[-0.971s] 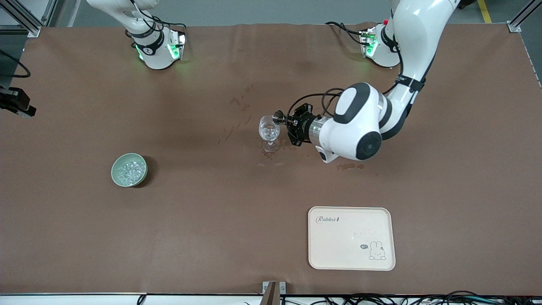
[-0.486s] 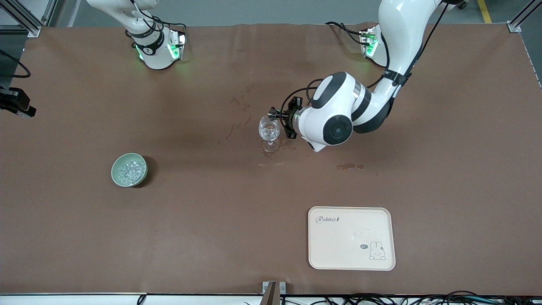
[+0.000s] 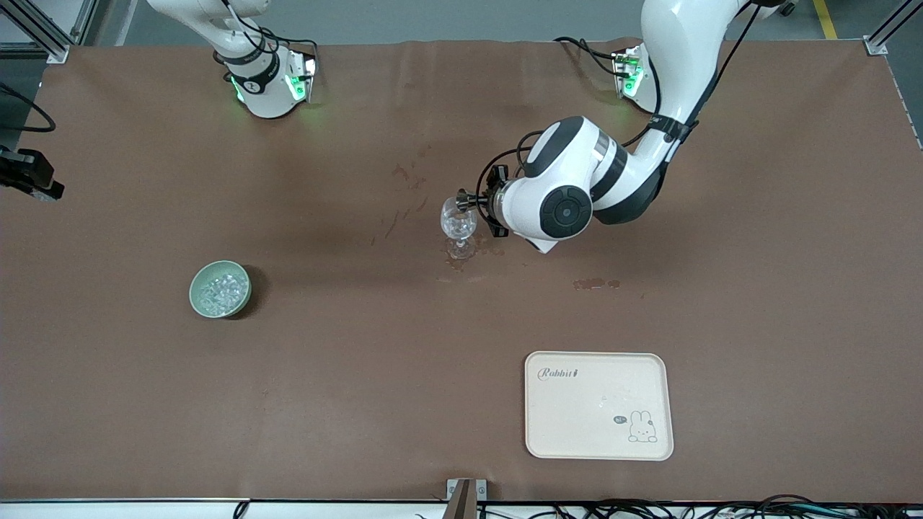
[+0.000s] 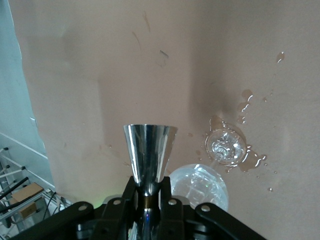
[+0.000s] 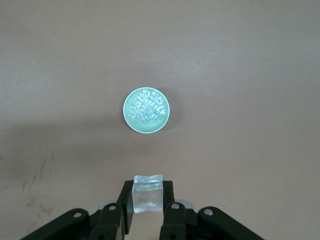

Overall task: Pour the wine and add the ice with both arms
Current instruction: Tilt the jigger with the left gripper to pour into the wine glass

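The left arm [image 3: 652, 94] reaches from its base toward the middle of the tabletop [image 3: 360, 375], and the left gripper [image 4: 146, 200] hangs over the wet patch there, just beside the stemmed glass [image 3: 458, 223]. Its jaws are clamped on the narrow waist of a shiny metal jigger [image 4: 148, 156], whose flared cup juts out past the fingertips. In the front view the jigger [image 3: 464, 194] lies roughly level with its mouth at the glass's rim. The left wrist view shows the glass's bowl [image 4: 200, 185] just beside the jigger, and the glass's foot [image 4: 226, 146] standing in small puddles [image 4: 248, 161] on the brown cover.

The ice [image 3: 220, 290] lies heaped in a pale green bowl [image 3: 198, 306] toward the right arm's end of the tabletop, nearer to the front camera than the glass and well apart from it. The right gripper [image 5: 147, 210] is high over the tabletop, with its black fingers showing at the left edge of the front view. Its jaws are closed on a clear cube-like block [image 5: 147, 194]. Seen from the right wrist, the bowl [image 5: 129, 120] with its ice [image 5: 146, 106] sits ahead of the jaws, well apart from them.

A cream tray [image 3: 598, 432] printed with a rabbit lies nearer to the front camera, toward the left arm's end.
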`<state>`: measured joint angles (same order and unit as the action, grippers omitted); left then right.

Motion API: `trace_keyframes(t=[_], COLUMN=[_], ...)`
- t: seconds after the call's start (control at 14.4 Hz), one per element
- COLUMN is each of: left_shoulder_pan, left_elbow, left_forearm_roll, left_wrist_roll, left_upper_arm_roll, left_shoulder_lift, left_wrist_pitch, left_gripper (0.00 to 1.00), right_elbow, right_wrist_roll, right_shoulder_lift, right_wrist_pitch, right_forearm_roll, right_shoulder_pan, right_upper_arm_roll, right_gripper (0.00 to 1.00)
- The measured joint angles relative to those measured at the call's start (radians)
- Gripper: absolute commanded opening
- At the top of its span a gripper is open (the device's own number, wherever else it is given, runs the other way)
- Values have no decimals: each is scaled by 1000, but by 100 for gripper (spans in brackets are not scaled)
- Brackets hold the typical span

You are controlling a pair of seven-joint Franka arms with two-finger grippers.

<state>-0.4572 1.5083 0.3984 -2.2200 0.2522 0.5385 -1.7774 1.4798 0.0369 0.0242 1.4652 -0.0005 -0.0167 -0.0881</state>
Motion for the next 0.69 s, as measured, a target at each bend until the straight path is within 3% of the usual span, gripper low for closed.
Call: trace_keyframes(t=[0.69], left_shoulder_pan=[-39], left_elbow=[0], left_forearm_roll=[-41], left_wrist_roll=[-101], left_upper_arm_roll=[-2], left_shoulder_lift=[9], left_wrist_pitch=[9], left_gripper=[1], right_elbow=[-1], right_wrist_roll=[1], right_shoulder_lift=[-11], right_wrist_pitch=[-7], right_forearm_roll=[25], right_shoulder_pan=[1], right_upper_arm_roll=[2], right_gripper=[1])
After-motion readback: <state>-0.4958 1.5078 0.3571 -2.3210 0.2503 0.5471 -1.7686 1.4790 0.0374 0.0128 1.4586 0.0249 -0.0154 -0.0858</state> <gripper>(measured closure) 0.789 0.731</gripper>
